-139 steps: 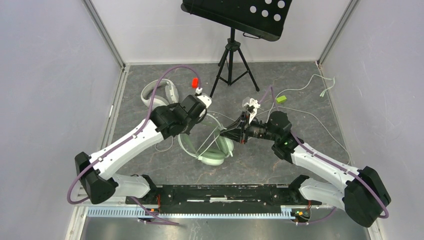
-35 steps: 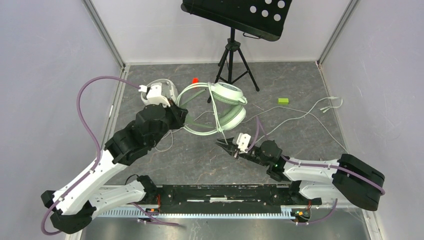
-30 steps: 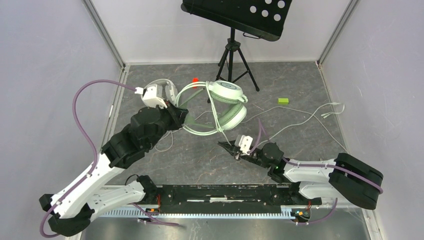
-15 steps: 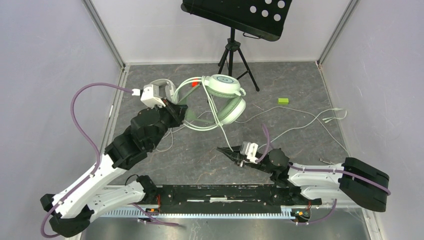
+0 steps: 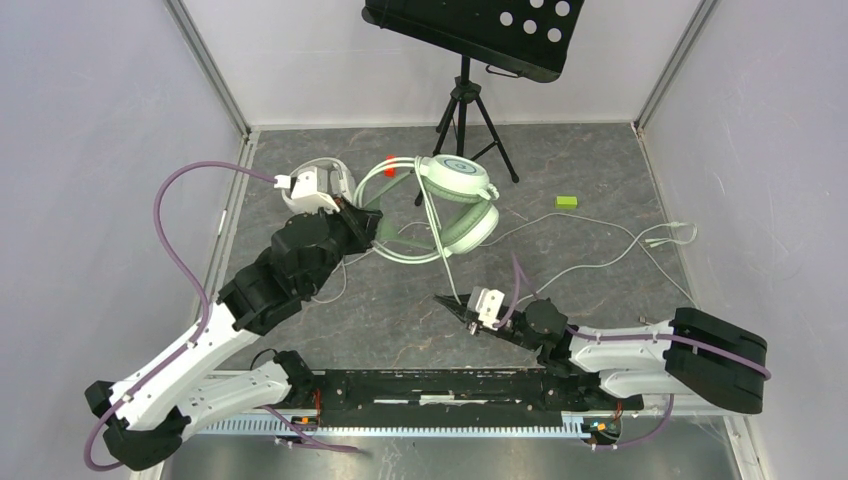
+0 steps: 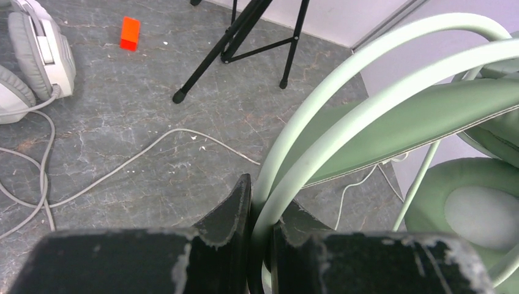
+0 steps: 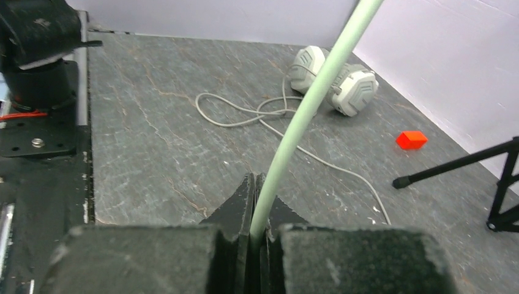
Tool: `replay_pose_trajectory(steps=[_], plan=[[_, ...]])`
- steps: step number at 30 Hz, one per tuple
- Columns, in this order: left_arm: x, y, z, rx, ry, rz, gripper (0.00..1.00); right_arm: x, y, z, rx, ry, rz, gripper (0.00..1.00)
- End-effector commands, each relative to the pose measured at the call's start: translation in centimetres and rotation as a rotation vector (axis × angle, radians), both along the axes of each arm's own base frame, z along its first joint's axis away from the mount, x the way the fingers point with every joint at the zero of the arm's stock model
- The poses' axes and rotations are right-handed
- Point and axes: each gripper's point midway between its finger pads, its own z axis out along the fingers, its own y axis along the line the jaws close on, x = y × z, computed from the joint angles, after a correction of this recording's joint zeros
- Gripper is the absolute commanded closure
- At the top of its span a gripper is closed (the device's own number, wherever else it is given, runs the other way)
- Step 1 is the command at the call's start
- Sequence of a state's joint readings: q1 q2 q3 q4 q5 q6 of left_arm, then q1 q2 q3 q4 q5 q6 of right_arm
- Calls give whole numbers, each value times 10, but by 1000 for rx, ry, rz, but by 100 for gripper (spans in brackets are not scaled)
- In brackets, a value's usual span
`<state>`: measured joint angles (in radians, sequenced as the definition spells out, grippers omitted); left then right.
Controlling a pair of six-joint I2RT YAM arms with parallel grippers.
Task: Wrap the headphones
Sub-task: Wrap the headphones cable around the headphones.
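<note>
Mid-table, above the mat [image 5: 600, 160]: mint headset [image 5: 455, 205] looks lifted clear. The left gripper [image 6: 260, 211] is clenched on its headband [image 6: 367, 116] near the middle, with the cups hanging off to the far right of the jaws. The right gripper [image 7: 256, 202] sits low near the front edge, pinched tight on the cable [image 5: 440, 255], which runs in a fairly straight line from the cups down to it. Band is two thin round tubes plus a flat padded strap, smooth matte plastic. Cups are round with soft cushions. My read: the headset is light and the tubes are stiff and springy, so the band is the right handle and the cushions are not. Cable is thin, round and smooth, likely limp and slick. It could slide through closed jaws under tension, and the weak point is probably where it enters the cup, so no hard pulls. For wrapping I'd grip the cable close to the cups and feed short lengths. White headset [image 6: 37, 43] lies flat on the mat at far left with angular grey-white cups, its cable in loose loops beside it, nothing touching it. Mat is grey with stone-like veining. Tripod [image 5: 462, 110] and red block [image 5: 390, 170] stand just behind the work area, close enough to snag a swinging cable.
</note>
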<state>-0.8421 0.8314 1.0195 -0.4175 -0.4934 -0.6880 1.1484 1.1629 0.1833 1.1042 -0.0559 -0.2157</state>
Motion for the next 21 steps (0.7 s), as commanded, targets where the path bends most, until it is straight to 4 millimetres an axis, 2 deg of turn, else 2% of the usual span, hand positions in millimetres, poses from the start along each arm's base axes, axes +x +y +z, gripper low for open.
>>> replay_pose_trajectory(steps=[1,4,8,15,21], plan=[[-11,-8,64,-265,-101,-51,91,17,-6,-2,-12,-30,-103,95],[-28,-19,72,-304,-81,-158,91,24,-15,-4,-13,-40,-159,90],[-45,-26,69,-307,-25,-245,91,26,-17,0,-10,-68,-171,85],[-69,-31,65,-315,21,-355,91,23,-24,1,15,-86,-171,88],[-95,-51,58,-255,64,-553,91,28,-31,3,9,-105,-192,86]])
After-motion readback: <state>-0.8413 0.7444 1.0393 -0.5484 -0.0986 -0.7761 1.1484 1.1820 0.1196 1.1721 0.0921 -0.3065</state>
